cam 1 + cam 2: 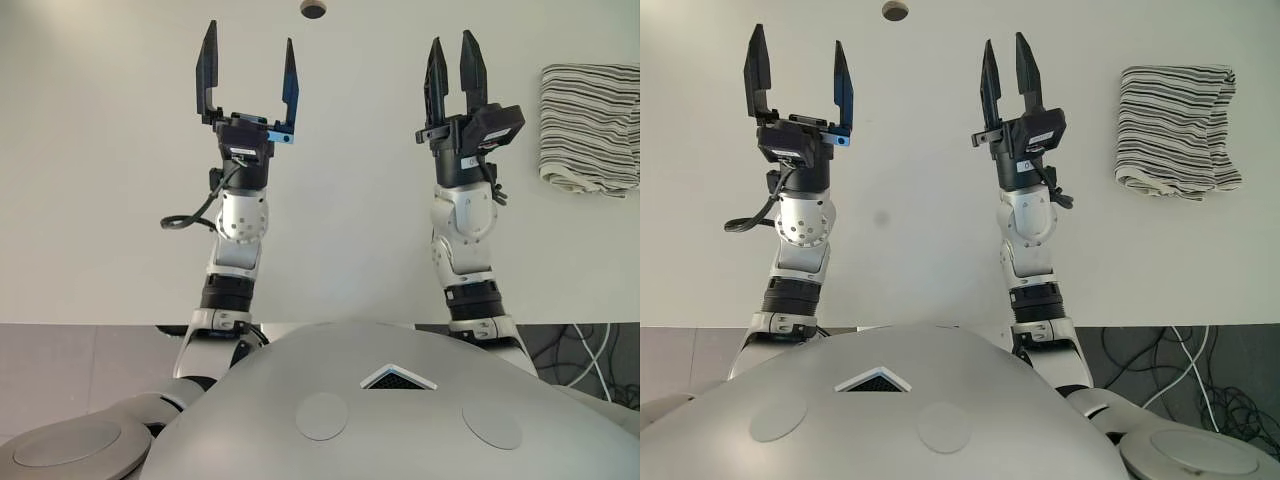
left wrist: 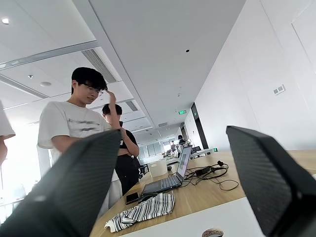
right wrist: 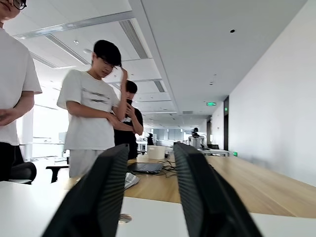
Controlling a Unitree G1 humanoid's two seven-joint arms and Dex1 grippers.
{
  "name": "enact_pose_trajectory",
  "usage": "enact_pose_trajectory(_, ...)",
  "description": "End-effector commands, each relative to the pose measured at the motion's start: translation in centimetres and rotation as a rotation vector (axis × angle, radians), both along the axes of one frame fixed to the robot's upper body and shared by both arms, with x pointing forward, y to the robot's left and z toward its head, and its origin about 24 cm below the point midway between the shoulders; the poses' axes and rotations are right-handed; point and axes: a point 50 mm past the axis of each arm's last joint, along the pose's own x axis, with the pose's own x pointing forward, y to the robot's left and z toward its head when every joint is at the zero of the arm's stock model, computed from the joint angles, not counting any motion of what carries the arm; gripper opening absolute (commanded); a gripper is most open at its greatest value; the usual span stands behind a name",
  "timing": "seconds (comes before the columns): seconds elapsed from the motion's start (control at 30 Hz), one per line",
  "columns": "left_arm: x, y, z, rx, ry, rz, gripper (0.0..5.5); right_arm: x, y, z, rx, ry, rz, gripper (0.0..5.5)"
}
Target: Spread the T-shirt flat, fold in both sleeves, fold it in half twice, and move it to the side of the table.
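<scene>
Lying at the far right of the white tabletop, the striped T-shirt sits folded into a compact, slightly rumpled bundle, its dark and light bands running across it. It rests flat on the surface, well apart from both arms.

Both arms stretch out over the middle of the tabletop, side by side, with their tips aimed at the far edge. The left gripper has its jaws spread wide, with a broad gap of bare tabletop between the two dark fingers, and nothing is held. The right gripper has its jaws parted too, but by a much narrower gap. Its fingers stand close together without meeting, and nothing is between them. The right gripper is the nearer of the two to the T-shirt, though the shirt lies clearly off to its right.

A small round fitting is set into the tabletop at the far edge, between the two arms. Loose cables trail on the floor beyond the near right edge of the tabletop. Past the far edge a long wooden desk carries an open laptop.
</scene>
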Motion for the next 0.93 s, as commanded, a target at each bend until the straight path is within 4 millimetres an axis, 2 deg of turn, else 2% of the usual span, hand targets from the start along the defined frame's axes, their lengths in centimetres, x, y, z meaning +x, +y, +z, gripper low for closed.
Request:
enact_pose_trajectory(0.03,0.40,-0.39,0.54,-0.018,-0.028,-0.002,3.92,-0.07,0.04,0.23,-0.019,-0.037,0.025,2.52)
enact_pose_trajectory(0.1,0.54,-0.66,0.77,-0.016,-0.037,-0.009,3.92,-0.02,0.03,0.21,-0.023,-0.042,0.016,2.88)
enact_pose_trajectory(0.47,-0.21,-0.86,0.40,-0.062,-0.017,-0.039,3.92,-0.04,-0.10,-0.01,-0.005,-0.031,-0.005,2.88)
enact_pose_trajectory(0.93,0.35,-0.63,0.69,-0.064,-0.022,-0.042,3.92,0.48,-0.09,-0.22,0.002,-0.022,-0.008,2.88)
